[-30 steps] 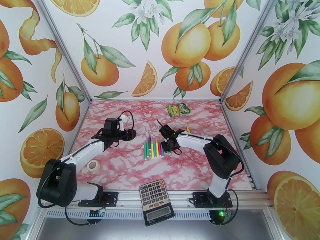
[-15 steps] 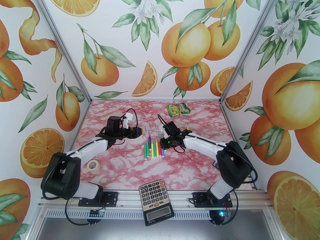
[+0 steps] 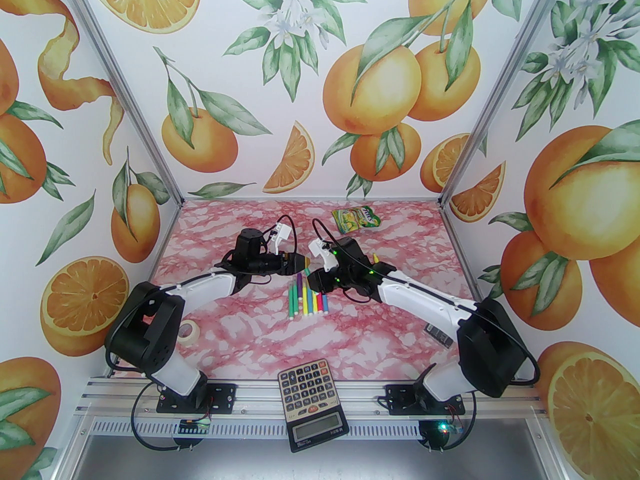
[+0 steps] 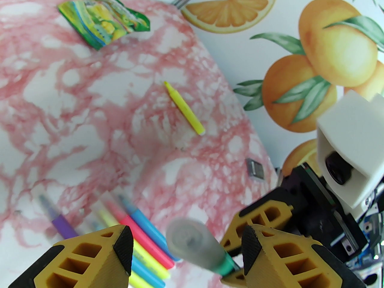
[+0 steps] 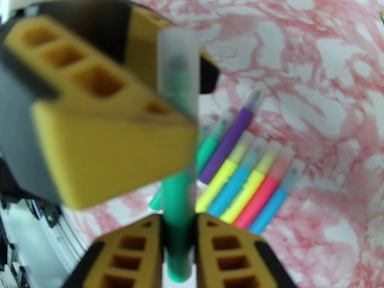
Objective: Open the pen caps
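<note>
Pink marbled table (image 3: 250,338) inside orange-print walls (image 3: 320,118)

The white-and-black left arm (image 3: 200,288) stretches forward and bends right; the yellow two-finger left gripper (image 4: 186,243) holds its jaws parted. The matching right arm (image 3: 425,300) bends left to meet it, the yellow right gripper (image 5: 178,220) clamped on a slim green felt-tip pen (image 5: 177,190).

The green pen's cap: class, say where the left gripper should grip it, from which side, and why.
Grip the clear cap across its sides, coming end-on. The right gripper clamps the green pen by its barrel, so the cap juts free toward the open left gripper.
</note>
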`<state>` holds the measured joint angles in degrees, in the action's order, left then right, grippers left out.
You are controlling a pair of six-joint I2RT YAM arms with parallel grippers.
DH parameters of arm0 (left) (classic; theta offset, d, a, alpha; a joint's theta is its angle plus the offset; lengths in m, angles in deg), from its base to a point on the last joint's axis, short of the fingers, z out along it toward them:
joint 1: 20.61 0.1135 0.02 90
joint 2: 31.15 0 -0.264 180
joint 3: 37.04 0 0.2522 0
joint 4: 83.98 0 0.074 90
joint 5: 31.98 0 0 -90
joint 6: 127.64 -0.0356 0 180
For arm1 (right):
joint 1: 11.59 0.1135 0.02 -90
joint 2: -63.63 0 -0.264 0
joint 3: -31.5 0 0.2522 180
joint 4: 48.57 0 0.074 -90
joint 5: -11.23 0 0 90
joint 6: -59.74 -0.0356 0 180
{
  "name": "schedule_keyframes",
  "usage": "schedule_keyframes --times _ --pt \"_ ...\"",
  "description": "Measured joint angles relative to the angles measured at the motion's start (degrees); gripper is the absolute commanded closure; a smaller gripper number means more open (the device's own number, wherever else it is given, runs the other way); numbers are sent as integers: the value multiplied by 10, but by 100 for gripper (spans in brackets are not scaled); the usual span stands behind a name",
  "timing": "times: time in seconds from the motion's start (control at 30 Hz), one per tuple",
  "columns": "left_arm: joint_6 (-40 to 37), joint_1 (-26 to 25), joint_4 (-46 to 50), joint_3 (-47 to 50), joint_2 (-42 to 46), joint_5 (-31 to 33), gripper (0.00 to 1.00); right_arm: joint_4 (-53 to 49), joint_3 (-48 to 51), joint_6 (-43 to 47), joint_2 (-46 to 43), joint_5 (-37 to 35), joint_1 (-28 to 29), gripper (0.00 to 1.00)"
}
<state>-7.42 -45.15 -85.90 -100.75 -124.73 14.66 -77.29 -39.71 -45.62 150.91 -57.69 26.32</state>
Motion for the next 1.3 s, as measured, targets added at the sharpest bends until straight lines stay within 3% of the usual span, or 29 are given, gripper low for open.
schedule_keyframes --times 0.2,0.57,0.7,1.03,1.3 --pt "23 -2 -17 -6 -3 -3 48 2 6 2 0 4 0 79" --pt "47 -2 -29 -16 -3 -18 86 18 12 4 0 4 0 79" --pt "53 -4 -33 -19 -3 -22 98 23 13 2 0 3 1 70" --pt "61 -4 -34 -26 -3 -31 100 52 13 -2 7 0 1 65" --pt "74 -3 -35 -28 -3 -31 100 63 13 -6 21 4 2 76"
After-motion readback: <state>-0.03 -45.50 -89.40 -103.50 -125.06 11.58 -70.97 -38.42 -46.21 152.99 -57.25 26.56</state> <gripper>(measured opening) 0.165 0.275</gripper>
